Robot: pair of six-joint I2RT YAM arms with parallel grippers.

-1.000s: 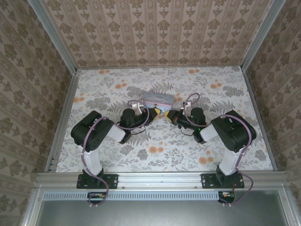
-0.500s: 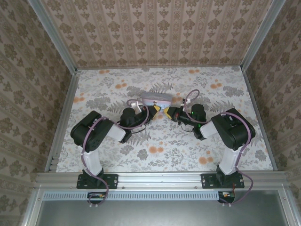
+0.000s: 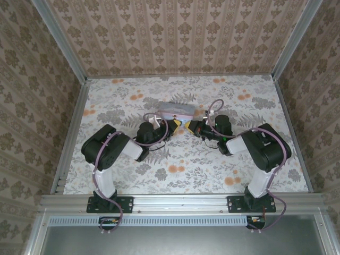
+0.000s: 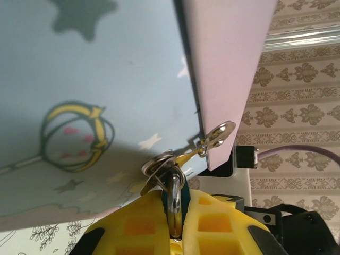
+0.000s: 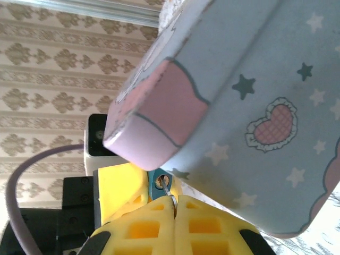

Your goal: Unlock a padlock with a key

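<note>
Both arms meet at the near side of the pale blue tin (image 3: 178, 111), mid-tabletop (image 3: 117, 103). The left pincer (image 4: 175, 204) has its yellow pads (image 4: 143, 212) squeezed together on the padlock (image 4: 175, 212), which sits just below the tin's metal latch (image 4: 217, 134), with a small ring (image 4: 158, 163) looped between them. The right pincer (image 5: 174, 206) is also pressed together, gripping the thin key (image 5: 169, 192), whose tip sits at the padlock's blue face, just under the tin's lower edge. From above, the two pincers are almost touching.
</note>
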